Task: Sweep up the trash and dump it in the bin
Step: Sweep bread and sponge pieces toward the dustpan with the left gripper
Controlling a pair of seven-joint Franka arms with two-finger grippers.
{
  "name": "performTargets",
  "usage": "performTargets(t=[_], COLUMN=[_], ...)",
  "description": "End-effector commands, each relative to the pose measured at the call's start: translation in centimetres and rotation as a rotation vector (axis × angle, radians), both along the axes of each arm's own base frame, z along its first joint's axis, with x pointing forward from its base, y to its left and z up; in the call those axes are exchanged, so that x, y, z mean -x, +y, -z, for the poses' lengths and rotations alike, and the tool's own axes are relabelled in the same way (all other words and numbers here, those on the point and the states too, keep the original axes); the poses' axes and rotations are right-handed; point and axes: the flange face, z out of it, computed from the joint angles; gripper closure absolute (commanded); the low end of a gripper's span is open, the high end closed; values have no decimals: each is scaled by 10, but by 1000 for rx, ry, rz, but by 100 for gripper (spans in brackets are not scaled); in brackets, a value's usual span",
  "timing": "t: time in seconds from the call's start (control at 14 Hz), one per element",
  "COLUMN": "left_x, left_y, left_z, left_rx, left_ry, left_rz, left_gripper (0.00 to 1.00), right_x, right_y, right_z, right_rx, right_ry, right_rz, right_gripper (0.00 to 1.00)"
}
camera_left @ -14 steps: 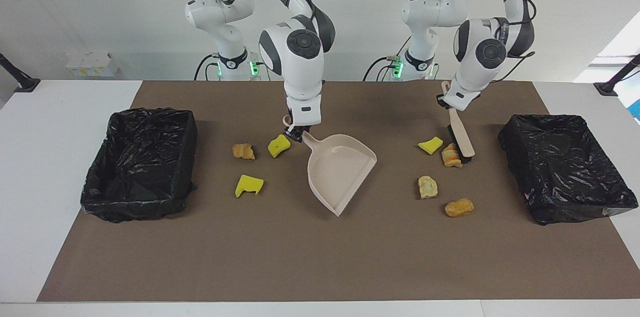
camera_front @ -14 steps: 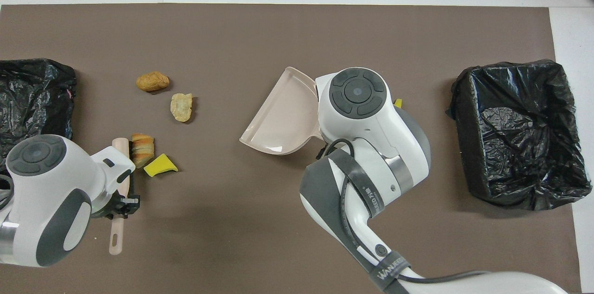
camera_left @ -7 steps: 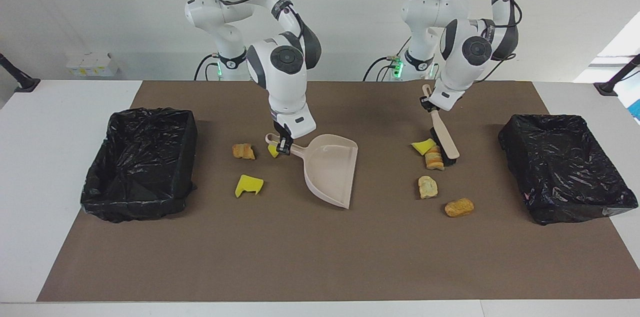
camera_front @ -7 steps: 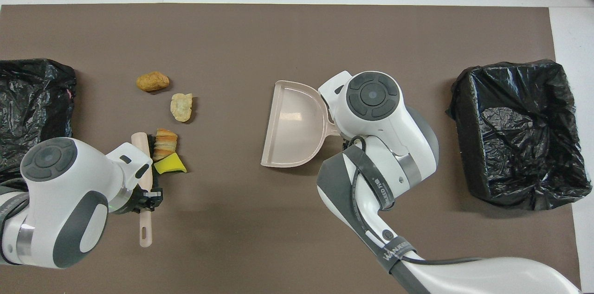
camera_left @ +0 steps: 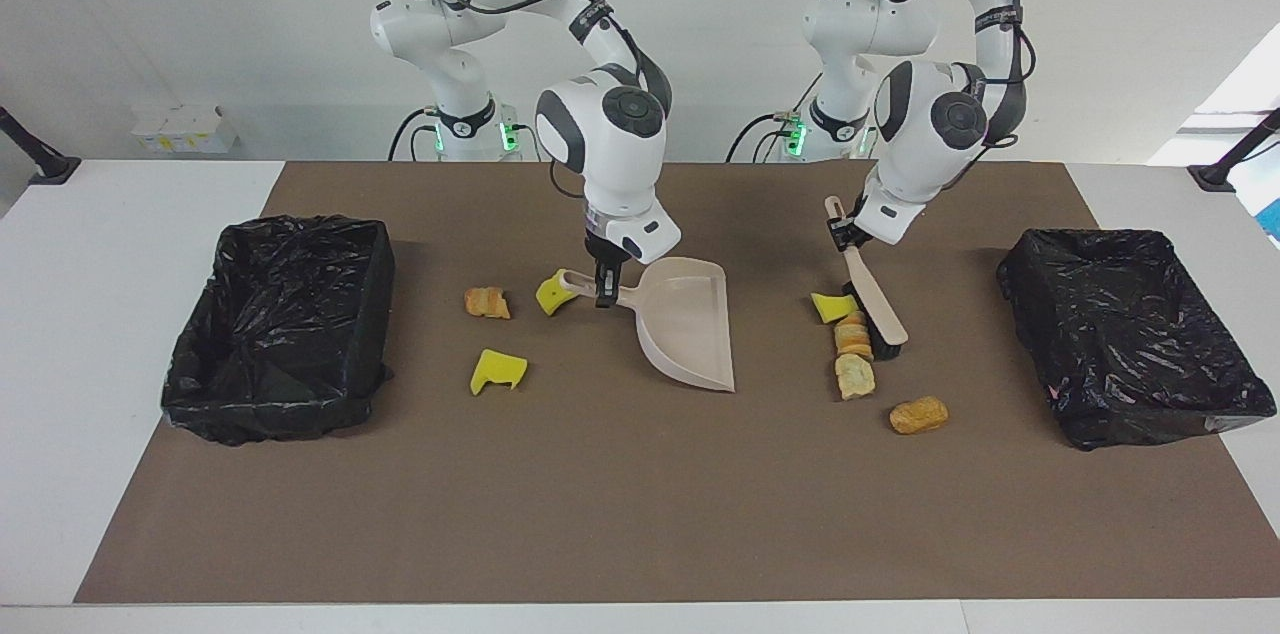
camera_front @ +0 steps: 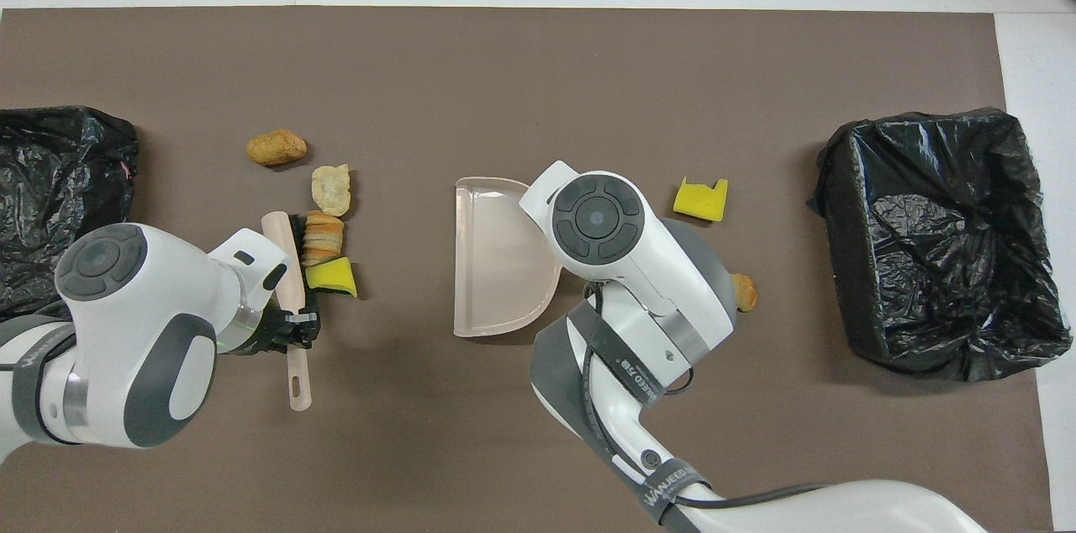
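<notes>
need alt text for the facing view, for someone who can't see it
Two robot arms work over a brown mat: the left gripper holds a brush against a row of yellow and tan scraps, and the right gripper holds a beige dustpan by its handle. A black-lined bin sits at each end of the table.

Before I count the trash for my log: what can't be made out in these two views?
- Overhead: the right arm covers the right gripper, the dustpan handle and the yellow scrap beside it; only an edge of one bread chunk shows.
- Overhead: the picture's edge cuts off the bin at the left arm's end.
</notes>
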Motion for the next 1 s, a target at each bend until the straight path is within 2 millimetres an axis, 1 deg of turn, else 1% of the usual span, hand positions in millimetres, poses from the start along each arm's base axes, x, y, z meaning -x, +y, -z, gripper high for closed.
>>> performTargets(t=[0.0, 0.14, 0.21, 0.29, 0.36, 0.5, 0.57, 0.71, 0.79, 0.86, 0.93], left_x=[-11, -5, -5, -3, -2, 4, 8, 15, 14, 12, 12], left_y=[-12, -34, -46, -56, -71, -120, -141, -175, -188, -195, -197], left_z=[-1, 3, 16, 19, 16, 2, -5, -17, -23, -32, -36], left_rx=[33, 36, 32, 34, 36, 120, 145, 145, 150, 160, 162], left_ry=[-26, -24, -18, -23, -28, -39, -44, -49, -55, -68, -67], left_rz=[27, 76, 95, 114, 127, 144, 155, 148, 163, 172, 176], left_gripper=[100, 100, 100, 100, 100, 100, 100, 100, 100, 100, 100], right_x=[-4, 2, 0, 2, 2, 0, 0, -2, -2, -3, -5], right_y=[-13, -2, -5, -4, -3, -4, -3, -2, -2, -4, -6], right_z=[11, 9, 9, 9, 8, 9, 12, 15, 15, 15, 16], right_rx=[1, -1, 1, 4, 6, 3, 3, -7, -8, -6, -5], right_ry=[25, 21, 21, 23, 20, 15, 17, 6, 4, 5, 7], right_rz=[-66, -79, -77, -81, -83, -84, -84, -89, -89, -88, -89], right_gripper=[100, 100, 100, 100, 100, 100, 100, 100, 100, 100, 100])
